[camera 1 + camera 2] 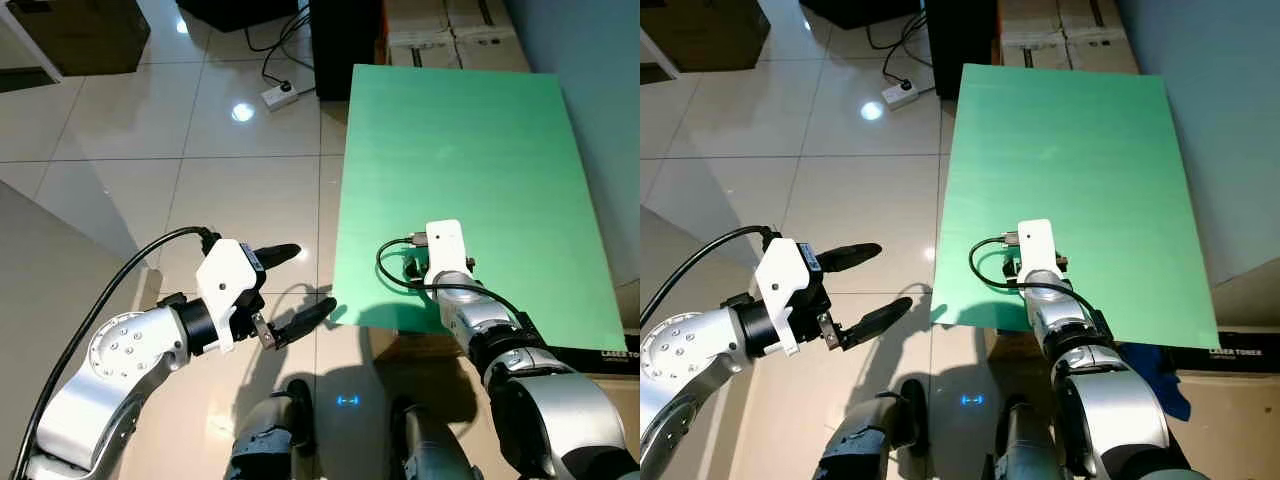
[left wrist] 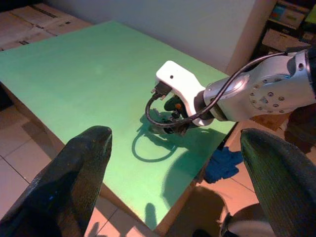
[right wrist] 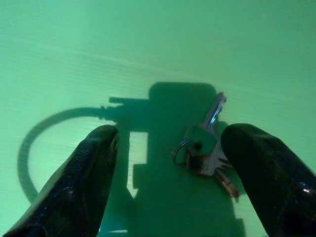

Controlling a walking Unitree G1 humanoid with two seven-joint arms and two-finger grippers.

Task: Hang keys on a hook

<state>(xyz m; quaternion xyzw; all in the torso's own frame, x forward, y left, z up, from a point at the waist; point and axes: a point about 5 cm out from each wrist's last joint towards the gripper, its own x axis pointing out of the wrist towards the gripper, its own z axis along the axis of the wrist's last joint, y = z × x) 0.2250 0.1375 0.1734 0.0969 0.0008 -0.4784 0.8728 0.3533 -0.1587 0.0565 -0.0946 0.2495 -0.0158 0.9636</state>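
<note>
Right claw hangs released over the keys on the green worktop; an off-centre closing could push them aside; left claw released.

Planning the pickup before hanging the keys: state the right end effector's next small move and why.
Probably lower the right end effector straight down and close: its open fingers straddle the keys, which lie flat and ungrasped on the green board.

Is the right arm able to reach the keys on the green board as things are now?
Probably yes. The right tool hangs over the keys with its fingers open on either side, and the keys lie between them on the green board.
</note>
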